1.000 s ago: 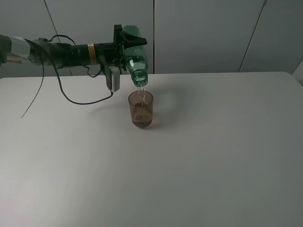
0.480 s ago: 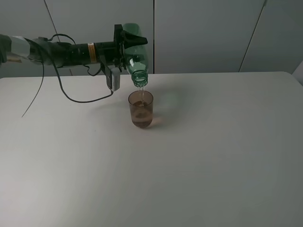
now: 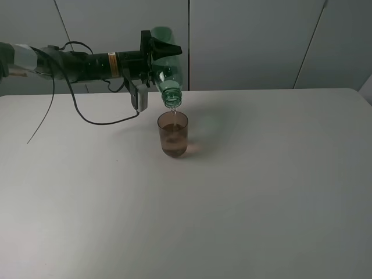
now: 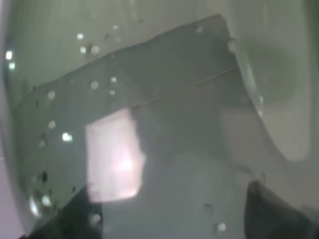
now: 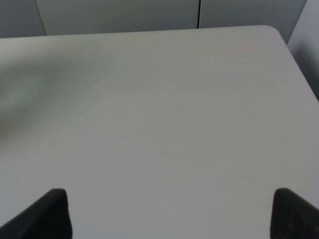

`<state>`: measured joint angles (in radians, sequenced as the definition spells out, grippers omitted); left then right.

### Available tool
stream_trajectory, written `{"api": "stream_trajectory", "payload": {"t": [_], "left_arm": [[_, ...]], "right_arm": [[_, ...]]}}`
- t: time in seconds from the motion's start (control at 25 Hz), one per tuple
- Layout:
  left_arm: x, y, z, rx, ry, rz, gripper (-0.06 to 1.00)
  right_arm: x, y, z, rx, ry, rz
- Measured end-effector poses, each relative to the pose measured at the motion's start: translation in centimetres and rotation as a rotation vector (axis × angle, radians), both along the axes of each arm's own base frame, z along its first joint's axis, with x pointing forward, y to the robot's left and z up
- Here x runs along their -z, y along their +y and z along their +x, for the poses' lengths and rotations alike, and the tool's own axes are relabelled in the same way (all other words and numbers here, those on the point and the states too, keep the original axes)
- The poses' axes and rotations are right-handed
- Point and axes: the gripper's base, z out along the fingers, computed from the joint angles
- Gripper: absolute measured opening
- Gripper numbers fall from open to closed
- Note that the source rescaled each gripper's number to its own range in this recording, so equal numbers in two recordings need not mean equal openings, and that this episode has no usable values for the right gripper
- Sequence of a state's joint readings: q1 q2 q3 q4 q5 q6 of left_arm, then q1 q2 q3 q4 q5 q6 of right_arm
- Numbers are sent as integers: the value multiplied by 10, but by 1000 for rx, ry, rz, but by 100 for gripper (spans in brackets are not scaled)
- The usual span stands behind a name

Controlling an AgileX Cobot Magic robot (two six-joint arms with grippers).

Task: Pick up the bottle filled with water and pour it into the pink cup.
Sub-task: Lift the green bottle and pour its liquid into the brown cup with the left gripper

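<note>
The left gripper [image 3: 161, 50] is clamped around the fat upper body of the green plastic bottle [image 3: 167, 65], which is tipped well over with its open neck pointing down, right above the pink cup [image 3: 173, 135] and not touching the rim. The cup stands upright on the white table [image 3: 261, 192], and there looks to be a thin trickle between neck and cup, though it's faint. The left wrist cam is basically all bottle [image 4: 149, 124], just green-tinted wall with droplets on it. The right gripper [image 5: 172, 214] is spread wide over bare table, holding nothing.

Handling-wise, that bottle is probably thin, squashy plastic and getting light as it drains, so the wide body is the sensible place to grip, with a modest squeeze or it'll buckle. The cup looks light too, so a nudge from the neck could likely tip it
</note>
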<state>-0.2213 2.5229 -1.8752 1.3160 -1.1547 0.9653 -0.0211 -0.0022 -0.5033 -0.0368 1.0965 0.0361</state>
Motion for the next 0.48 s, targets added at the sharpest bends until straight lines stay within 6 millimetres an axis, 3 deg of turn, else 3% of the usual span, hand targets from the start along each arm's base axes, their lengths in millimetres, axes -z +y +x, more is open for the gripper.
{"api": "stream_trajectory", "payload": {"t": [0.48], "left_arm": [[-11, -9, -5, 30, -80, 1, 0]], "right_arm": [[0, 0, 0, 0, 0, 0]]}}
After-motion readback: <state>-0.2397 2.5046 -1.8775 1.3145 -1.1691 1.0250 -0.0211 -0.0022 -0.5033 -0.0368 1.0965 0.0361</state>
